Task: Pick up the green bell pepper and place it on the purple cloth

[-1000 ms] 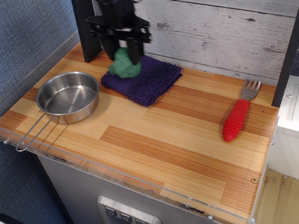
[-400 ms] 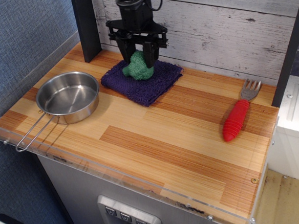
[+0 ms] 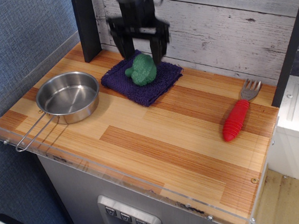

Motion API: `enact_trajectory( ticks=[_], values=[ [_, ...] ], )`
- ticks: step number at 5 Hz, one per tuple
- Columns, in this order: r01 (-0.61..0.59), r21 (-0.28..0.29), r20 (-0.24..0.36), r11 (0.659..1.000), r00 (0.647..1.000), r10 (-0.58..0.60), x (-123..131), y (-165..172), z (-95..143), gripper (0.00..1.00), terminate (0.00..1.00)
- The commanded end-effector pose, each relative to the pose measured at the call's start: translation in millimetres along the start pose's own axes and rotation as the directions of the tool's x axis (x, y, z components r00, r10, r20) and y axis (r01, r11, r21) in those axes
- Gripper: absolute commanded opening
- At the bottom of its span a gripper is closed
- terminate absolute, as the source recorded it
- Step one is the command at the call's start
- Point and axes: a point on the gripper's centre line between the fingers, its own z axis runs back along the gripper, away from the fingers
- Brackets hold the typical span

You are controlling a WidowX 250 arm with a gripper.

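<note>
The green bell pepper (image 3: 142, 70), a small teal-green bumpy toy, lies on the purple cloth (image 3: 143, 83) at the back of the wooden counter. My gripper (image 3: 140, 47) hangs just above and behind the pepper. Its jaws are spread wide, one on each side, and hold nothing. The gripper looks blurred.
A steel pan (image 3: 67, 97) with a wire handle sits at the left of the counter (image 3: 156, 137). A fork with a red handle (image 3: 238, 117) lies at the right. A dark post (image 3: 86, 24) stands at the back left, and a plank wall runs behind.
The gripper carried the pepper to the right over the cloth, set it down and opened its jaws. The pepper now rests on the cloth, free of the gripper.
</note>
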Motion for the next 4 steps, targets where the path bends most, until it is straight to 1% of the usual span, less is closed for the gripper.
enact_trajectory(
  ticks=[1, 2, 3, 4],
  values=[
    [-0.009, -0.026, 0.174, 1.0, 0.985, 0.014, -30.1, -12.2, 90.6, 1.0, 0.0],
    [-0.047, -0.041, 0.169, 0.998, 0.984, 0.053, -52.4, -25.9, 109.3, 1.0, 0.0],
    [-0.093, -0.051, 0.132, 0.994, 0.986, 0.099, -67.6, -31.7, 108.0, 1.0, 0.0],
    [-0.102, -0.016, 0.072, 0.995, 0.992, 0.102, -76.6, -34.3, 100.8, 1.0, 0.0]
  ],
)
